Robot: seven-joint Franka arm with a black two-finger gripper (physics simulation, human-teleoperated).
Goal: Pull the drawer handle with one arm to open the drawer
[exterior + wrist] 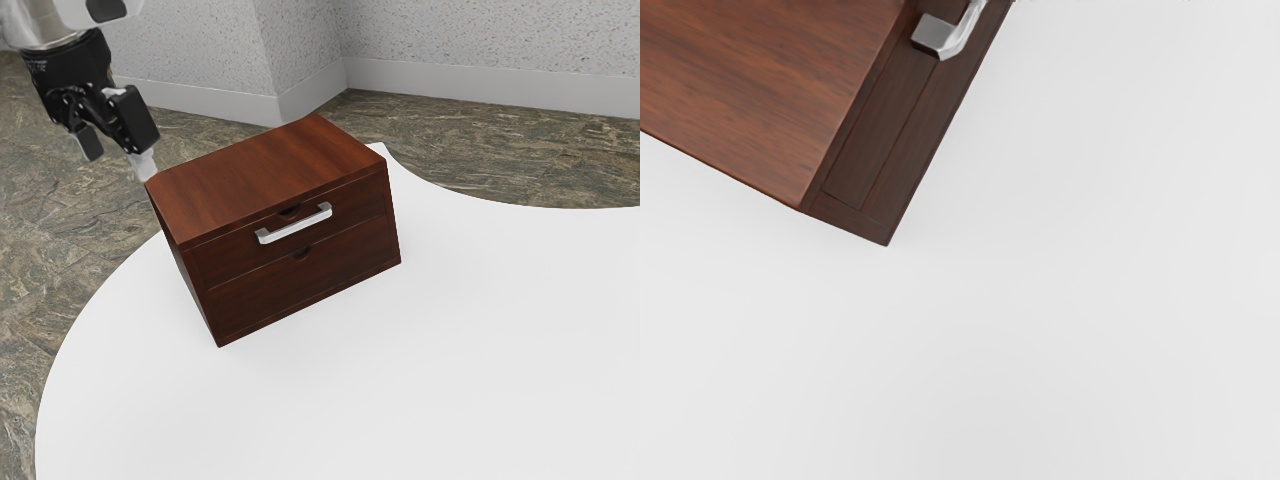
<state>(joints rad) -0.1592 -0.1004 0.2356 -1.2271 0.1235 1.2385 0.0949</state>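
A dark red-brown wooden cabinet (pixel 270 180) with two stacked drawers stands on the white table (pixel 450 350). The upper drawer (pixel 300 215) carries a silver bar handle (pixel 293 224), and its front lies flush with the cabinet. The lower drawer (pixel 300 275) has only a small notch. My gripper (pixel 115 152) hangs open above the table, off the cabinet's back corner at the exterior view's left, touching nothing. In the wrist view the cabinet's top (pixel 750 80), a strip of drawer front (pixel 890 130) and one end of the handle (pixel 945 30) lie below my hand.
The table's curved edge (pixel 90 330) runs close to the cabinet on the exterior view's left. Stone-patterned floor (pixel 60 230) surrounds it. A grey wall with a white skirting (pixel 300 95) stands behind. Bare tabletop (pixel 1060 300) spreads before the drawer fronts.
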